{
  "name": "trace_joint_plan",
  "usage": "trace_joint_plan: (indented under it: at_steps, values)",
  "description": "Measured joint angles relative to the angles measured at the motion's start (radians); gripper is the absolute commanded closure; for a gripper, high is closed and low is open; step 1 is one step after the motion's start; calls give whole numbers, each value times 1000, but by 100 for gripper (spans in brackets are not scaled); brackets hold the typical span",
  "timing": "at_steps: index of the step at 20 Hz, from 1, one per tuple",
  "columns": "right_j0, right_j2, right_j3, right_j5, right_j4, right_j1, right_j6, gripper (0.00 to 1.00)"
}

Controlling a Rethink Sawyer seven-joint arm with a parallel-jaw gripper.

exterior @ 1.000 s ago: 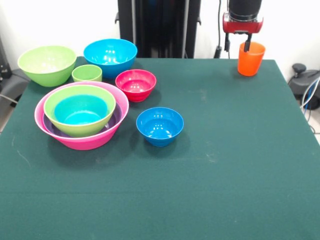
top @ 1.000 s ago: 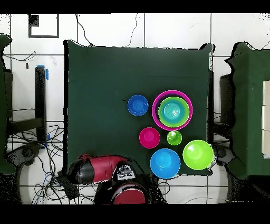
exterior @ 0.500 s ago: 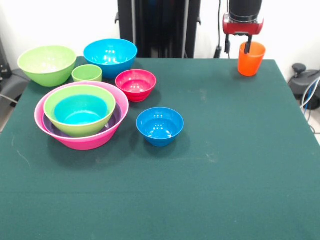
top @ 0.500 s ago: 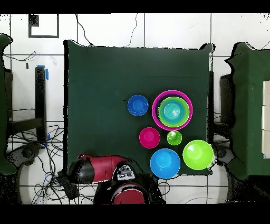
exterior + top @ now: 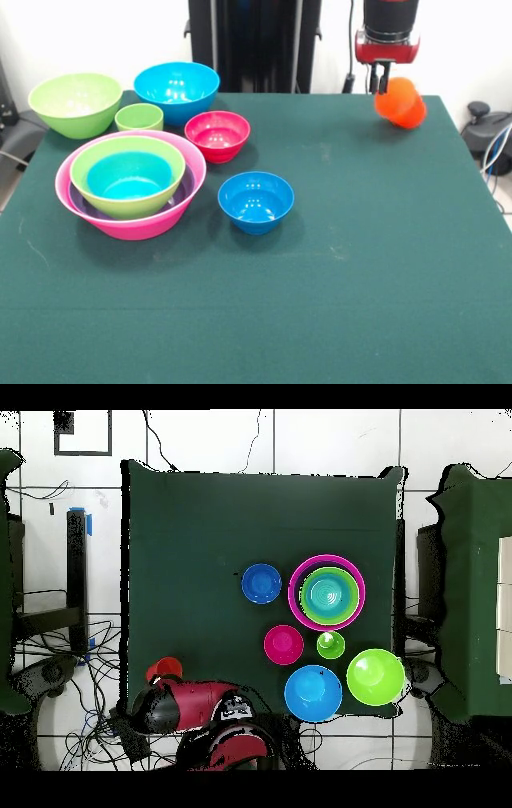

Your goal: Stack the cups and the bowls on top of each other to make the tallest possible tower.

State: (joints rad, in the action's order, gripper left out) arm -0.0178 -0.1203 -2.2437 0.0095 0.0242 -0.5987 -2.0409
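Gripper at far table corner, just above orange cup; fingers' spread cannot be told, grip on cup unclear. Orange cup tilted, blurred, beside gripper tips near table edge; overhead view shows it at arm's end.

Pink bowl holds purple bowl, green bowl, teal bowl, nested. Small blue bowl just beside. Red bowl, green cup, large blue bowl, second green bowl behind, separate.
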Motion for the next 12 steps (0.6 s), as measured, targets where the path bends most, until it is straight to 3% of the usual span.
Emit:
trace_joint_plan:
  at_steps: [12]
  values:
    - [16,1,0,-5,0,31,0,100]
